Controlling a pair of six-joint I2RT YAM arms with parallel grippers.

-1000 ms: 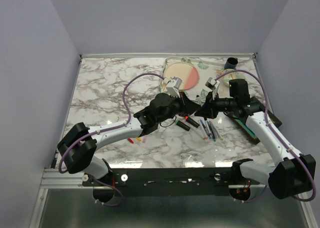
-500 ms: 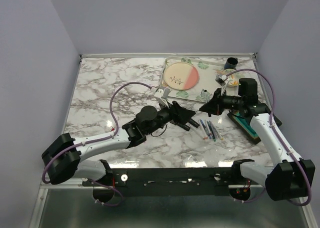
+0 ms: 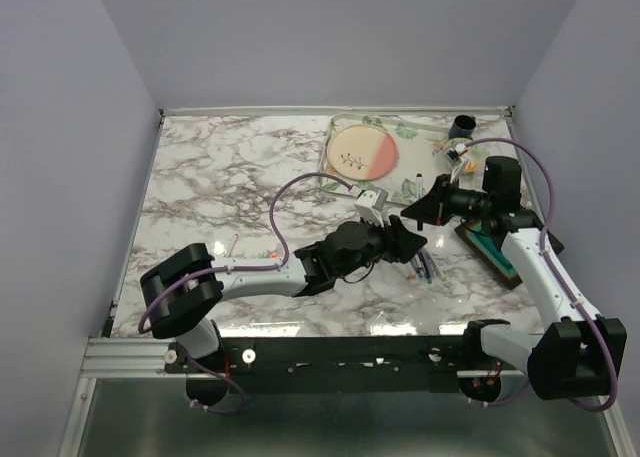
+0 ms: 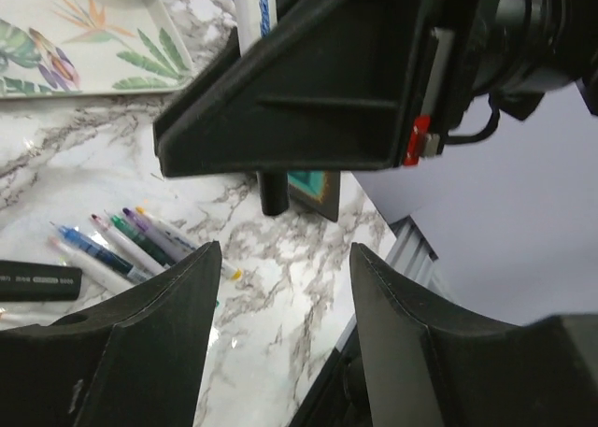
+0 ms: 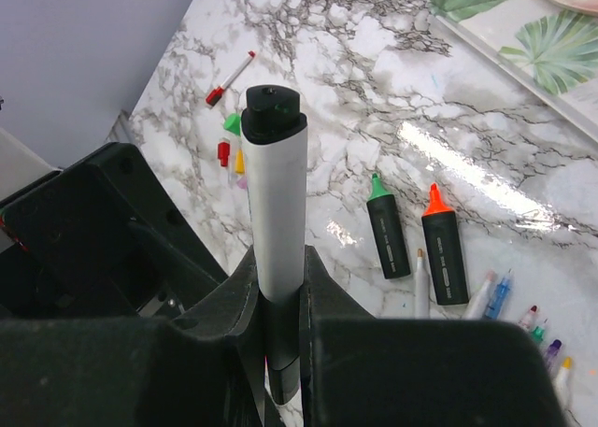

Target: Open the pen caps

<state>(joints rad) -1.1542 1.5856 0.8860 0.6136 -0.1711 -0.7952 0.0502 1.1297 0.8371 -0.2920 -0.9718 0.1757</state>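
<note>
The right gripper [image 5: 278, 270] is clamped narrow on an upright white marker [image 5: 277, 198]; its lower end sticks out below the fingers, and whether its black top is a cap is hard to tell. The left gripper [image 4: 283, 255] stands wide with nothing between its fingers, and the other gripper's dark body blocks much of its view. Loose caps [image 5: 231, 124], green, red and yellow, lie together on the marble table [image 5: 374, 35], the yellow one partly behind the marker

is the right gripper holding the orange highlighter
No, the right gripper is clamped on a white marker with a black end, while the orange highlighter lies on the table beside a green highlighter.
</note>
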